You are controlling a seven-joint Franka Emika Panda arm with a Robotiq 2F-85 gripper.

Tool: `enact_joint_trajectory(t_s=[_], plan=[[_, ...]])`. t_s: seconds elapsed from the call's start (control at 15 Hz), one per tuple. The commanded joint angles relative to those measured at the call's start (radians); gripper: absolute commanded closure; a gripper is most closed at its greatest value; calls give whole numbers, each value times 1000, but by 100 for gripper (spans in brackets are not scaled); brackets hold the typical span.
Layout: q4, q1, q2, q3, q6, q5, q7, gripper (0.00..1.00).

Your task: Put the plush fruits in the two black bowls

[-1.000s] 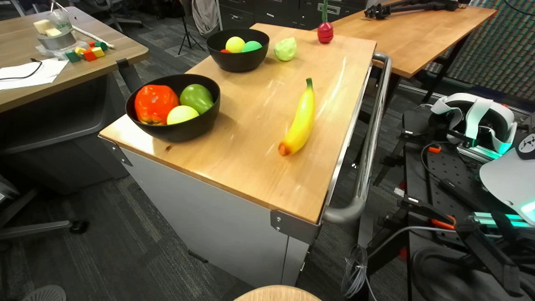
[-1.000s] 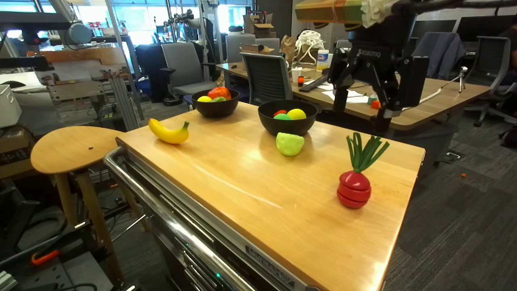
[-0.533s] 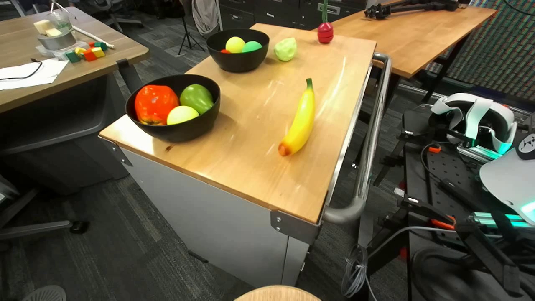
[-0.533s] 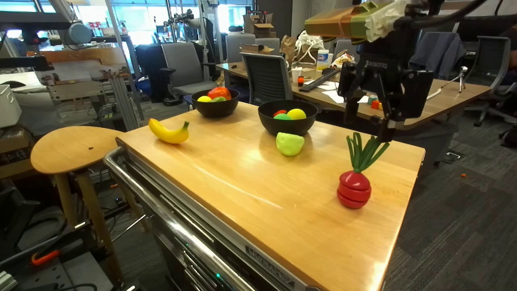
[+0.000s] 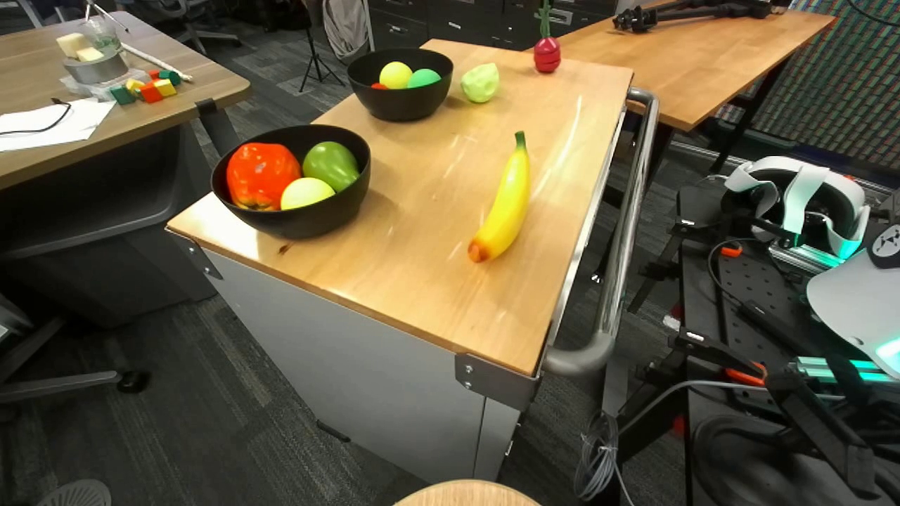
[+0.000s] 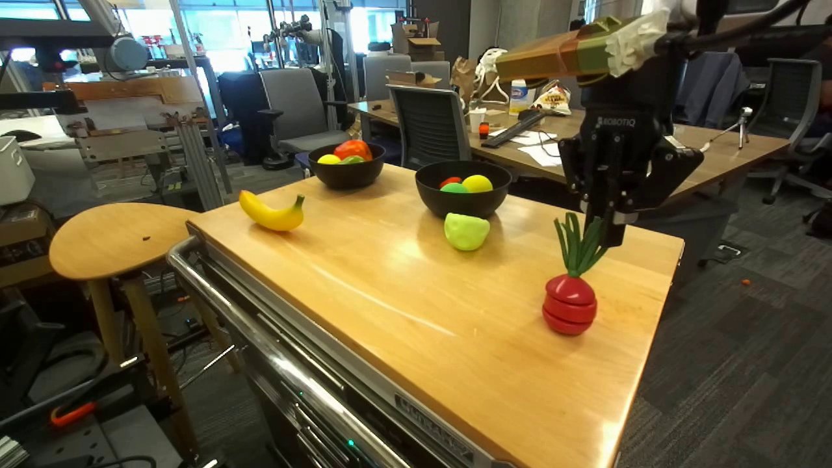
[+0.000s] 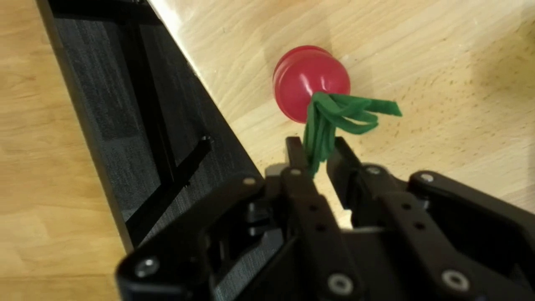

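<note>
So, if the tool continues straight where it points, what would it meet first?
Probably the toy radish's green leaves, between the tool's fingertips; past them, perhaps the red bulb or wooden tabletop; depth is unclear.

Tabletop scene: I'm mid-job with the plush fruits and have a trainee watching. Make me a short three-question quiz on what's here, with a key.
1. True or false: the banana lies on the tabletop.
2. How many toys show in the bowl beside the light-green toy?
3. In the wrist view, the leaves reaching between the fingers belong to: A) the banana; B) the standing red toy; C) the light-green toy.

Key: 1. True. 2. Three: red, yellow, green. 3. B.
</note>
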State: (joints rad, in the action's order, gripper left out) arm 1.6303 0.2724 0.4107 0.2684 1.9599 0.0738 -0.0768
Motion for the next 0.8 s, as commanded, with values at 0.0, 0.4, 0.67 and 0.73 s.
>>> enact_joint_trajectory(t_s=[0.0,0.4,0.67,0.73], plan=[[-27,-7,8,-3,-12,37,-15,97],[88,-46,-92,-28,80,108,54,96],[238,-97,-291,-50,156,213,97,96],[271,-107,-340,-56,172,240,104,96]])
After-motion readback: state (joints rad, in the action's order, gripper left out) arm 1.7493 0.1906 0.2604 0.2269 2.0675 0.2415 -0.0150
